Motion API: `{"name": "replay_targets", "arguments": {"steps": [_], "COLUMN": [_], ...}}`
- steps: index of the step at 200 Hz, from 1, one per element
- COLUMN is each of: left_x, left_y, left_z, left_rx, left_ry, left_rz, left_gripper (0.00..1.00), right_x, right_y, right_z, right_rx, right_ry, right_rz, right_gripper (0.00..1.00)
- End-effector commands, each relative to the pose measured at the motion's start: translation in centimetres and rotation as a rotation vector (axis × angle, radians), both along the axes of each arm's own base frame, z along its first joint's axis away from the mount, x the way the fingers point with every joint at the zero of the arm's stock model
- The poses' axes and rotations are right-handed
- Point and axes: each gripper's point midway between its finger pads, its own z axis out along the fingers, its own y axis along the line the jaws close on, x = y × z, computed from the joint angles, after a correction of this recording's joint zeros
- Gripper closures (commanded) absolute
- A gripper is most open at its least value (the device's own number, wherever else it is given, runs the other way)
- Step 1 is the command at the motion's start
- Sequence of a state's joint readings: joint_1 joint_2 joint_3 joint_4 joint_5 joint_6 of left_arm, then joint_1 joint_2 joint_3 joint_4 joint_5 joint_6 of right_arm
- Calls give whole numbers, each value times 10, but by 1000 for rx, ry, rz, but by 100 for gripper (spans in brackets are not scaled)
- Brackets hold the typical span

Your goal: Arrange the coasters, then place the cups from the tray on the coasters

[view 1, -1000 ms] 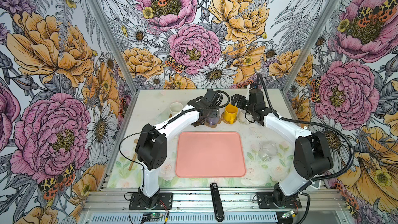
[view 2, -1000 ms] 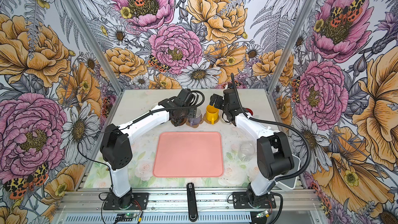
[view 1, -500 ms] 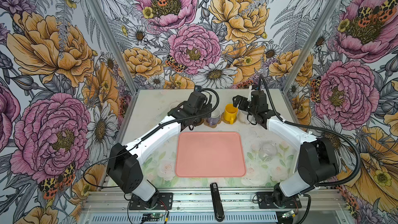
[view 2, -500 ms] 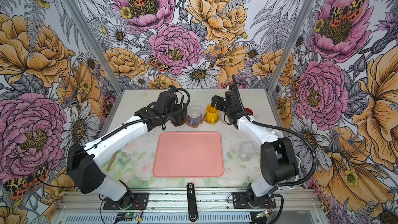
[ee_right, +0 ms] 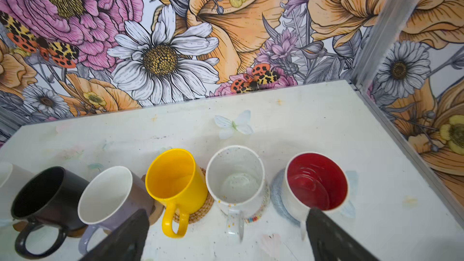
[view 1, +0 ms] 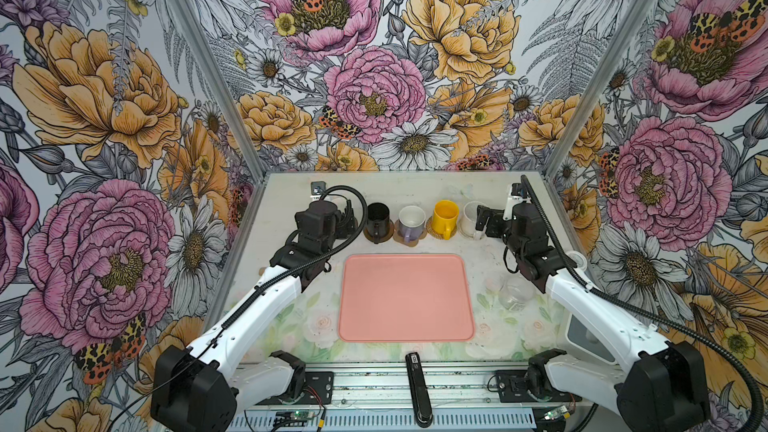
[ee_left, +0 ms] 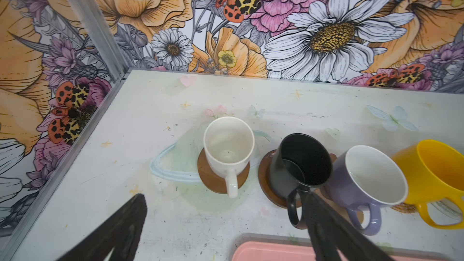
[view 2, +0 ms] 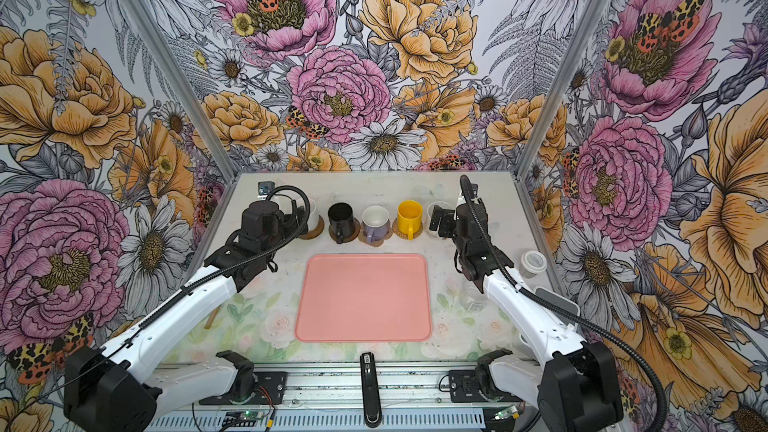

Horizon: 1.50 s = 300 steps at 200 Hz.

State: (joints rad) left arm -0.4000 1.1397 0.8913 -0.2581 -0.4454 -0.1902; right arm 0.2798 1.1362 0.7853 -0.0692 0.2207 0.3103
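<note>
Cups (ee_right: 175, 184) all on coasters (ee_left: 211, 182), so I'll pull left gripper (ee_left: 226, 195) and right gripper (ee_right: 228, 210) (both spread, empty) straight back without clipping any.

In both top views the left gripper (ee_left: 226, 196) and its wrist cover most of the white mug (view 2: 314, 211) just beyond them, and the right arm hides the red-lined mug (ee_right: 316, 182) entirely — only the wrist camera shows it. The speckled mug (view 1: 469, 218) is half masked by the right gripper (view 1: 487, 221). The left wrist view crops the yellow mug (ee_left: 437, 179) and the tray (ee_left: 276, 251); the coaster (view 1: 418, 238) under the lavender mug (ee_left: 364, 187) peeks out only at its edges.
</note>
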Motion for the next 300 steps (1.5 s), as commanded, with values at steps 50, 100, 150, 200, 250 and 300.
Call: {"name": "replay_targets", "arguments": {"steps": [50, 100, 150, 200, 250, 300], "left_x": [1, -3, -1, 2, 5, 10], "left_y": [49, 75, 96, 102, 103, 100], "left_z": [-40, -59, -78, -100, -111, -113], "left_rx": [-13, 5, 18, 4, 0, -2], "left_ry": [-31, -51, -65, -58, -78, -68], "left_rz": [100, 154, 196, 193, 181, 146], "left_gripper": [1, 1, 1, 1, 1, 1], "right_x": [-22, -14, -8, -7, -9, -2], "right_y": [-20, -35, -53, -68, -70, -83], "right_z": [-46, -70, -70, -94, -113, -109], "right_rx": [-141, -147, -110, -143, -131, -167], "right_ry": [-2, 57, 50, 97, 80, 43], "right_rz": [-10, -49, -75, -96, -102, -138], "right_gripper": [1, 1, 1, 2, 2, 2]}}
